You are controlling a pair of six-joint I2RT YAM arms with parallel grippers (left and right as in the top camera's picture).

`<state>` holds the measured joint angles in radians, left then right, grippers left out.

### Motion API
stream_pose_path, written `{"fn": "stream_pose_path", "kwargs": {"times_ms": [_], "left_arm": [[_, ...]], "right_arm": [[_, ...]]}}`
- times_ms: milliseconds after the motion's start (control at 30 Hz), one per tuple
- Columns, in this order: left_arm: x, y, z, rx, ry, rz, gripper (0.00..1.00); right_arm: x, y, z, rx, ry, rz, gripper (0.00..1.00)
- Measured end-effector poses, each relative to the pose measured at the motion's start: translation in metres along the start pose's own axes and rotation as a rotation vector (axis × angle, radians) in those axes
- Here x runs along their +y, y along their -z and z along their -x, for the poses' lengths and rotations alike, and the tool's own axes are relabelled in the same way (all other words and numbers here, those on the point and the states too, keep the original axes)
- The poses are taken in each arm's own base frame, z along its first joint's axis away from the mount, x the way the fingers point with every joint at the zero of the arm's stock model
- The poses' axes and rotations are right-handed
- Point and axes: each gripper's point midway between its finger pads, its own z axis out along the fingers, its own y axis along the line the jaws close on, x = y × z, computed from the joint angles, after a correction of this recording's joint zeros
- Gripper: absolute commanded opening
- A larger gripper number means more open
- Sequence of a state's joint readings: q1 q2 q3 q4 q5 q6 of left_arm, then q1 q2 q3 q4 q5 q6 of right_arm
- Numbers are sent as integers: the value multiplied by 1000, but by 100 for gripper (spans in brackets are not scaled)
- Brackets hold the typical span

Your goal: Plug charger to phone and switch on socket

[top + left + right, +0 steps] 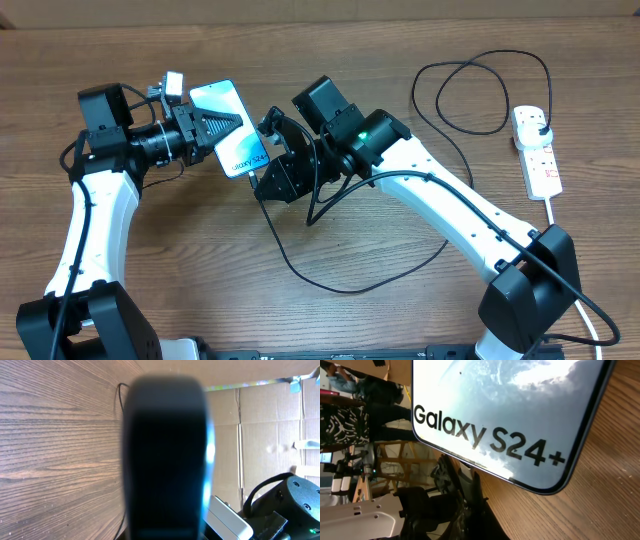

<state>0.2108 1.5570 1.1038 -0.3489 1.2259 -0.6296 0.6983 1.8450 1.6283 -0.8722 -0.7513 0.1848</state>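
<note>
The phone (pixel 243 155) is held off the counter (pixel 200 260) at about ten o'clock from the middle, screen up and tilted, with its lower end pointing toward four o'clock. The left pincer (pixel 220 128) is clenched across its upper half. We judge the phone light, rigid and slick, with a glass face that would chip if dropped. The side frame is the place to hold it, leaving the bottom edge free for the port.

The right pincer (pixel 268 180) sits just beside that lower end, at its five o'clock, and is also clenched. The charger (pixel 300 272) trails out from under it, so we take it to be gripping the connector end. The tip itself is hidden. The cable is thin and limp and cannot be pushed, so the grip belongs on the stiff connector body, in line with the port.

In the right wrist view the screen (pixel 510 410) takes up the upper right of the frame, too close to show the port. The left wrist view is blocked by a dark blur.

The cable sags toward six o'clock, then loops up toward two o'clock to its black plug (pixel 537 123), which sits in the socket (pixel 540 165) at three o'clock, well apart. We cannot tell how the switches stand. The slack looks ample, but the right forearm crosses over it, and the loop or the white cord (pixel 560 225) could snag a reach to the switch.
</note>
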Motion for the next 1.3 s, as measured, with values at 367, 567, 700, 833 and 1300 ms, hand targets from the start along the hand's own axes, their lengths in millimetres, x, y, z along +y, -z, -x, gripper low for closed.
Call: {"fn": "stream_pose_path", "kwargs": {"times_ms": [367,567,700,833,1300], "left_arm": [[0,0,0,-1,21,0,4],[0,0,1,-1,19,0,4],[-1,0,1,-3,14,-1,5],[-3,0,4,-10,-11,-7,4],[-17,0,9,-9,-108,-61,5]], "right_arm": [[-7,1,1,-7,-34,-31,4],[-9,2,0,-3,-46,-39,4],[-9,3,0,-3,-51,-35,4],[-8,3,-1,-1,-50,-28,4],[-4,3,-2,5,-52,-7,4]]}}
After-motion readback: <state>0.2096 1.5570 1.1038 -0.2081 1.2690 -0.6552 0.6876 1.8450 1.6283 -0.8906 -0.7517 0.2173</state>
